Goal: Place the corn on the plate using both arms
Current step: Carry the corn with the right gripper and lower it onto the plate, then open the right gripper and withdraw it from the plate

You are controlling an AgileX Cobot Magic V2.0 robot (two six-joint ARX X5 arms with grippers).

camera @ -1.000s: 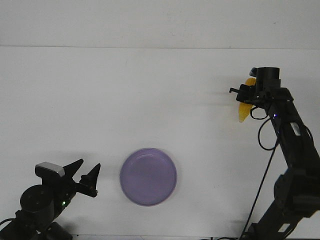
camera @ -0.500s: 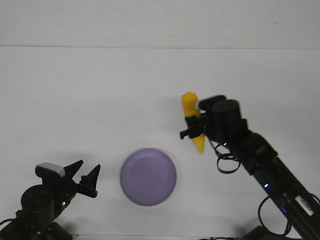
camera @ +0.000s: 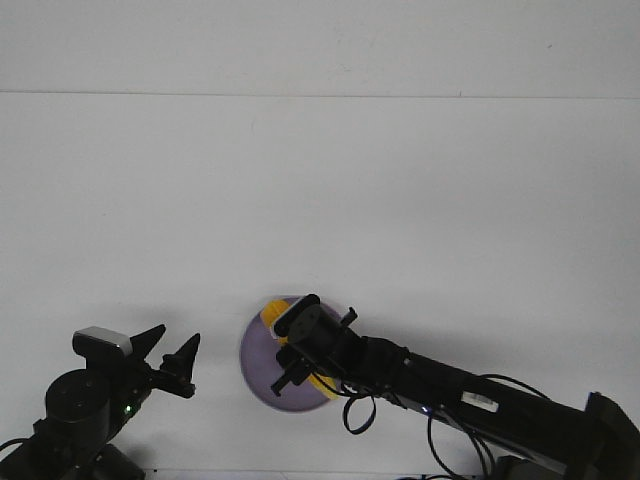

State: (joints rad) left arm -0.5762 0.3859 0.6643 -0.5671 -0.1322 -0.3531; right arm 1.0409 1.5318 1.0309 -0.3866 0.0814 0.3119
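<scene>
The lavender plate [camera: 258,372] lies near the table's front edge, left of centre. My right arm reaches in low from the front right, and its gripper [camera: 301,351] sits over the plate, shut on the yellow corn [camera: 272,315]. The gripper's body hides most of the cob; one yellow end shows at the plate's far rim and another bit at the near right. I cannot tell whether the corn touches the plate. My left gripper [camera: 177,358] is open and empty, a short way left of the plate.
The white table [camera: 320,200] stretches back to a white wall. The right arm's black links and cables [camera: 470,400] lie low across the front right.
My right gripper has carried the corn from the far right of the table, down and left, to just over the plate. The left arm has not moved.
</scene>
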